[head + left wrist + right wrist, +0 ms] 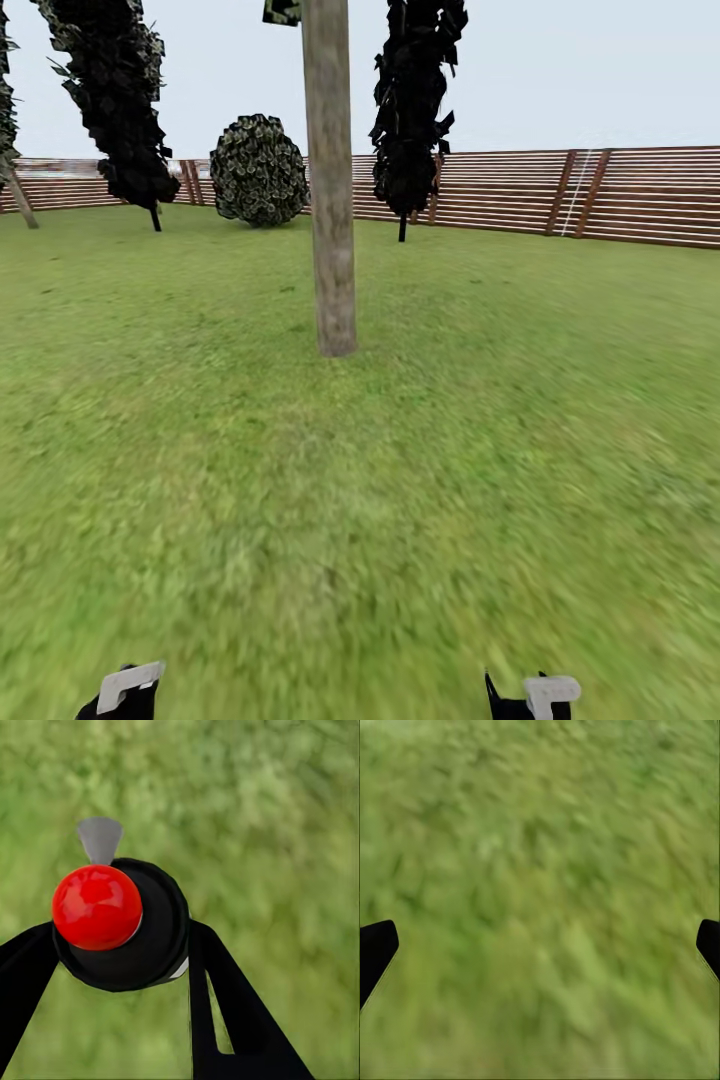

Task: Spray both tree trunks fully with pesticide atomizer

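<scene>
my left gripper (124,945) is clamped on the black atomizer with its red round cap (97,906); right gripper (540,945) spread wide over blurry green grass (400,500). 1 thick grey-tan trunk (331,200) stands ahead, 2 dark thin-trunked trees (415,100) by the slatted brown fence (640,195).

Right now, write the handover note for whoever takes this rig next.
Left gripper: shut on the atomizer, red cap toward the wrist camera, grey nozzle past it, over grass.
Right gripper: open, holding nothing, fingers wide apart above the grass.
Trunk: straight ahead in the head view, upright, well beyond both arms. Fence behind it, dark trees and a round bush along it.
Done: atomizer picked up.
Left: no white spray specks show on or near this trunk, so it looks unsprayed. Probably close in, spray it all over, then find and spray the second trunk.
</scene>
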### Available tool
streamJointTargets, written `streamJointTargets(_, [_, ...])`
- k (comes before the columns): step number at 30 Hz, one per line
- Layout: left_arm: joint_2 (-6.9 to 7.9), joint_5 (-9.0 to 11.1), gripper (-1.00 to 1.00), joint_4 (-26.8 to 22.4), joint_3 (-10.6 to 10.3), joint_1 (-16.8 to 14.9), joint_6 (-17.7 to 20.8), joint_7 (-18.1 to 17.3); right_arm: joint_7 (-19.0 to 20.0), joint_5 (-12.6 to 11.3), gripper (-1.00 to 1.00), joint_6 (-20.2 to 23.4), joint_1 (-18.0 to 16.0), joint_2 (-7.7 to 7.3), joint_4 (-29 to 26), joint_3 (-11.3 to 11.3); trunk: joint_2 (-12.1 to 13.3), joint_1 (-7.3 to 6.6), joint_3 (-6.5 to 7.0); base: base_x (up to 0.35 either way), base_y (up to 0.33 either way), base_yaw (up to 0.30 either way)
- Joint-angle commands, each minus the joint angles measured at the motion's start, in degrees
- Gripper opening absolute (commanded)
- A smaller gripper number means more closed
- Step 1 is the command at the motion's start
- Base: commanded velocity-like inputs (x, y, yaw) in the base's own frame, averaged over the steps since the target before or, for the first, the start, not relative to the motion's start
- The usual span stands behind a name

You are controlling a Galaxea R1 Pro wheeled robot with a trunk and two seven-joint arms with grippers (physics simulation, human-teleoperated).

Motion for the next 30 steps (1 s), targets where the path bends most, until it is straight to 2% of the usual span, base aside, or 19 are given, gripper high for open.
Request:
streamJointTargets(1, [-0.02, 0.2, -1.00, 0.1, 0.3, 0.0, -0.2, -0.4, 0.0, 0.2, 1.00, -0.2, 0.0, 0.00, 0.0, -0.1, 0.0, 0.02, -0.05, 0.336, 0.000, 0.000])
streamJointTargets(30, [-0.02, 0.2, -1.00, 0.1, 0.3, 0.0, -0.2, -0.4, 0.0, 0.1, 1.00, -0.2, 0.0, 0.00, 0.0, -0.1, 0.0, 0.02, -0.05, 0.336, 0.000, 0.033])
